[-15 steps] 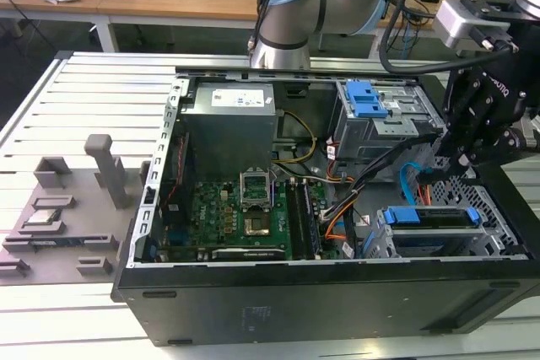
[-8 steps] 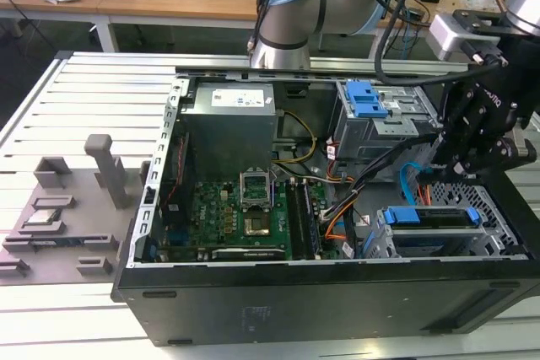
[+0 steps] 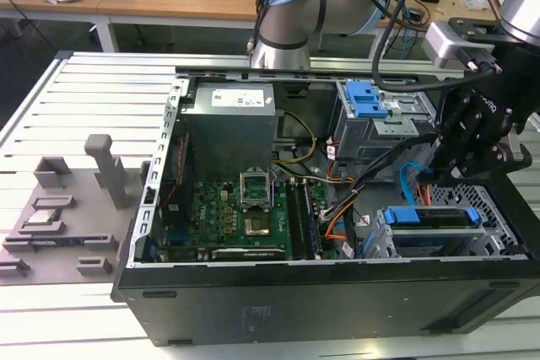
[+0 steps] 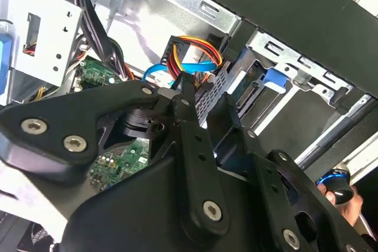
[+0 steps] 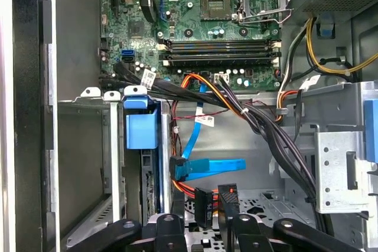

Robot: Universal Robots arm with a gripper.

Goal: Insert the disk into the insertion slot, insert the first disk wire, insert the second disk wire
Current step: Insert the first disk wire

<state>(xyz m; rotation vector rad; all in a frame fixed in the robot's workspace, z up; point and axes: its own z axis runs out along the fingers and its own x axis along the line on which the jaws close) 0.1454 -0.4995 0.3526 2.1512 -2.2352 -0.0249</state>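
1. Fingers (image 4: 190,128): narrow, with a slim gap and nothing between them that I can see. They hang over the wire bundle inside the PC case (image 3: 337,309).
2. Just past my tips are the black plug on the red-orange-yellow wires (image 4: 175,54) and the blue wire (image 5: 207,166). Both are beside the disk's end; I can't tell if either is seated.
3. Disk (image 3: 434,218): lying in the insertion slot (image 3: 498,212), blue handle tab (image 5: 142,128) at the mouth.
4. Status: disk step looks done, and I can't confirm either wire.

Disk (image 5: 142,131) mostly hidden, edge-on, inside the insertion slot (image 5: 111,157)
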